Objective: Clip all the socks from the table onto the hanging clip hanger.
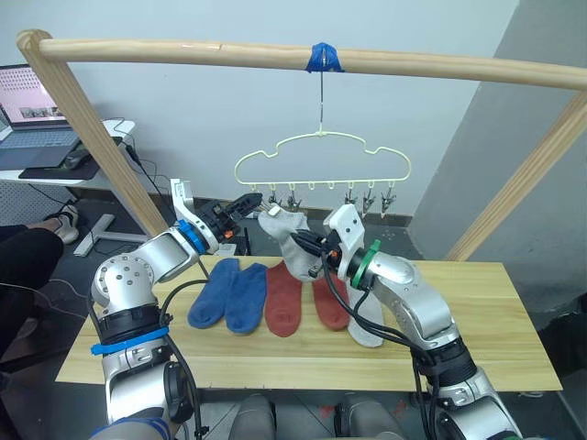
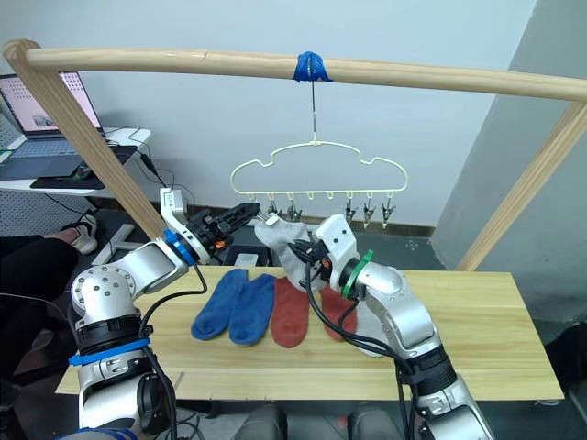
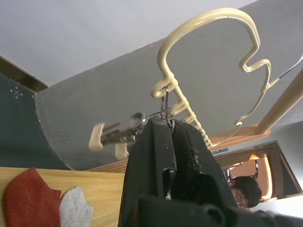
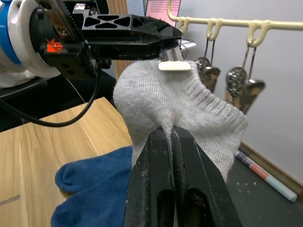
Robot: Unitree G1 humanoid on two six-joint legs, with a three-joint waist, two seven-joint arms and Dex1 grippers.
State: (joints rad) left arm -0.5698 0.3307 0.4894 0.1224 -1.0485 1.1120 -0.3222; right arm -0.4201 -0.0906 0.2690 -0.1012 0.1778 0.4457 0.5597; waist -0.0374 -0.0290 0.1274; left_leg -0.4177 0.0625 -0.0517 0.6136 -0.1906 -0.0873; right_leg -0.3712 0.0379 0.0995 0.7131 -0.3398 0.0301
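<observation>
The clip hanger [image 1: 321, 156] hangs from the pole by its hook. My left gripper [image 1: 249, 200] is shut on its leftmost clip [image 3: 118, 132], next to the bar's end. My right gripper [image 1: 314, 249] is shut on a light grey sock [image 1: 289, 240] and holds it up just under that clip. In the right wrist view the clip's pale pad [image 4: 174, 66] sits at the top edge of the sock [image 4: 189, 109]. On the table [image 1: 495, 312] lie two blue socks [image 1: 229, 293], two rust-red socks [image 1: 286, 298] and another grey sock [image 1: 365, 323].
A round wooden pole frame [image 1: 183, 53] spans the scene, with slanted legs at both sides and blue tape [image 1: 325, 58] at the hook. The other clips [image 1: 367, 202] hang bare. A desk with a laptop [image 1: 32, 101] and a seated person's leg [image 1: 23, 252] are at far left.
</observation>
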